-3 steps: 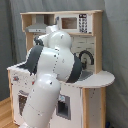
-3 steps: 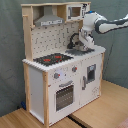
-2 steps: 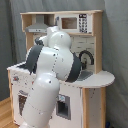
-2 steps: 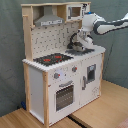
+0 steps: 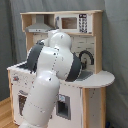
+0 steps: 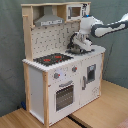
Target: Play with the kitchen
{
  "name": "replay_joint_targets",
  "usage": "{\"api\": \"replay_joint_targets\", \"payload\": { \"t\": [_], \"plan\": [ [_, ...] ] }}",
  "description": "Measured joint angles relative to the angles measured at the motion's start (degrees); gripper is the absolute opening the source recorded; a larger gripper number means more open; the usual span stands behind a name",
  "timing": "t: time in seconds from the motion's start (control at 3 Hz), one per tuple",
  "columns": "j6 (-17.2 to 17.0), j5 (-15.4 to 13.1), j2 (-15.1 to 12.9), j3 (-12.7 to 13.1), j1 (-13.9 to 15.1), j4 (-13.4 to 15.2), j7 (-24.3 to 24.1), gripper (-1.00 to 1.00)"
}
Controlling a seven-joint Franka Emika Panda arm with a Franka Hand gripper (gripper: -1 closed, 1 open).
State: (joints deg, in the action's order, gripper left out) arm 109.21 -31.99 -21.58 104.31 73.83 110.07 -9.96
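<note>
One tall white and light-wood toy kitchen (image 6: 62, 75) stood on the wooden floor, its oven door shut. Over the grey sink (image 6: 89, 50), beside the black faucet (image 5: 86, 56), hung the gripper (image 6: 77, 47); whether its fingers were apart I cannot tell. Play looked barely begun.

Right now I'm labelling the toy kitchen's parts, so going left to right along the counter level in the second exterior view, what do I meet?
Red-ringed black stovetop → black curved faucet → robot's white wrist and gripper over the sink area → white and black robot forearm reaching in from the second exterior view's right.
</note>
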Motion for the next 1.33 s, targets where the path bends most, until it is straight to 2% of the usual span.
{"api": "replay_joint_targets", "payload": {
  "t": [0.33,0.67,1.0,1.33],
  "plan": [
    [-3.46,0.01,-0.16,-1.23,-1.75,-0.43,4.07,-1.00],
    [-6.16,0.02,-0.11,-1.02,-1.82,-0.76,4.13,-1.00],
    [-6.25,0.02,-0.11,-1.00,-1.82,-0.88,4.15,1.00],
    [-7.71,0.08,-0.10,2.04,-2.34,-3.35,3.88,1.00]
  ]
}}
